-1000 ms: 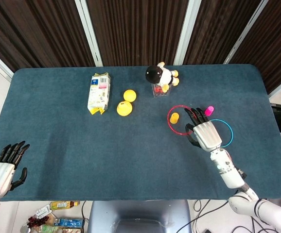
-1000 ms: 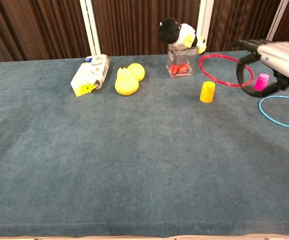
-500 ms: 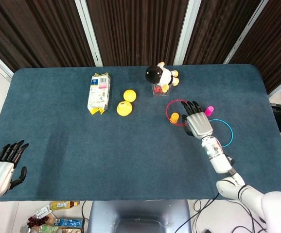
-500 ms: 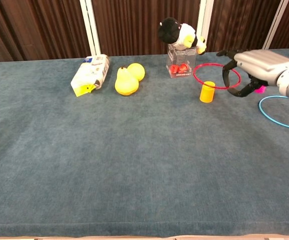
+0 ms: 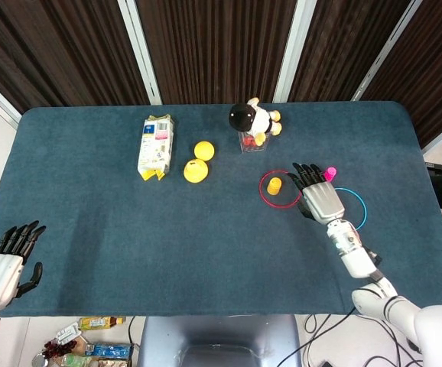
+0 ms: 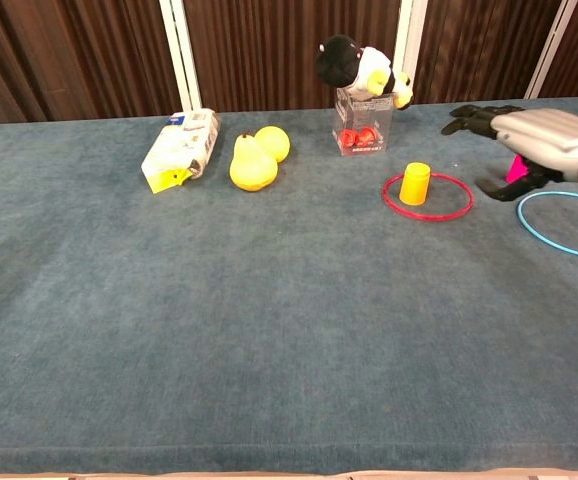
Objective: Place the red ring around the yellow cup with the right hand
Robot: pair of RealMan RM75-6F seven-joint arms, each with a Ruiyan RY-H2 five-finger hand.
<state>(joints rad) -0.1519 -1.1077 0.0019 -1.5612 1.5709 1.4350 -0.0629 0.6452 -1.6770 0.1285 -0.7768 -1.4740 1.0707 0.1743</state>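
Writing: the carton (image 5: 156,146) carries print, too small to read; no brand can be made out.
Red ring (image 6: 428,196): one, flat on the table (image 6: 269,330), lying around the yellow cup; the cup sits off-centre inside it, toward the ring's 10 o'clock edge in the chest view.
Yellow cup (image 6: 415,184): one, upside down, standing inside the ring.
Right hand (image 5: 318,196): at the ring's 3 o'clock in the head view, just beside it and above the cloth, fingers spread and stretched out, holding nothing; not touching the ring.
Left hand (image 5: 1,267): at the table's near edge, about 8 o'clock in the head view, fingers apart, nothing in it.
Blue ring (image 6: 525,223): one, flat on the table at 3 o'clock from the red ring, partly under the right hand in the head view.
Pink cup (image 5: 329,174): one, just beside the right hand's fingers.
Yellow fruits (image 6: 253,165): two, touching, beside the carton at 3 o'clock.
Toy (image 6: 361,66): one black-and-white plush, perched on a clear box (image 6: 362,130) with red pieces inside, at 11 o'clock from the yellow cup.
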